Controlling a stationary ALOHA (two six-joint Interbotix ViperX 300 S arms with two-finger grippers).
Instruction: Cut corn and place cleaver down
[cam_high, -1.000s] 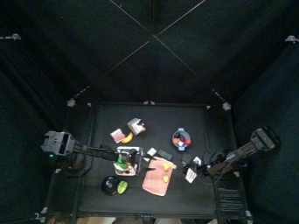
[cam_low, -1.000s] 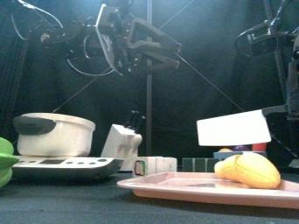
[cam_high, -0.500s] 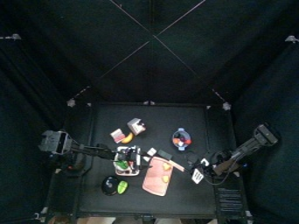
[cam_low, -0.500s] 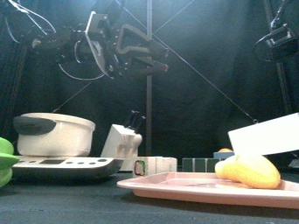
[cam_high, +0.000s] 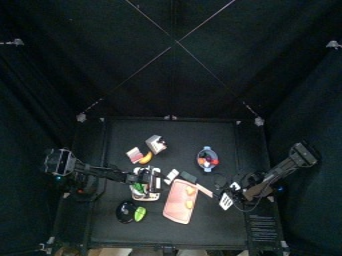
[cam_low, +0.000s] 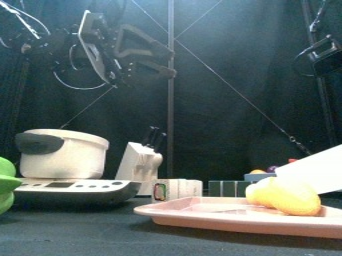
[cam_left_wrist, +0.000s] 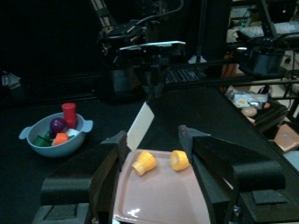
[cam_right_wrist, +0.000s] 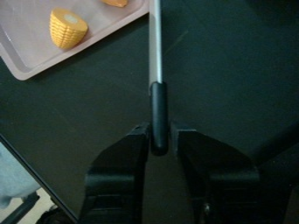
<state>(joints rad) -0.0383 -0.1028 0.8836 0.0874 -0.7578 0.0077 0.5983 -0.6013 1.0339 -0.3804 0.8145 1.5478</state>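
The right end effector (cam_right_wrist: 156, 144) had its jaws spread either side of the pale-bladed toy cleaver's (cam_right_wrist: 155, 52) dark handle. The two yellow corn pieces (cam_left_wrist: 159, 161) lay cut on the pink plastic cutting board (cam_left_wrist: 152, 197) just beyond. Releasing well probably meant backing straight off the handle. The left end effector (cam_left_wrist: 156, 140) hung wide apart left of the board.
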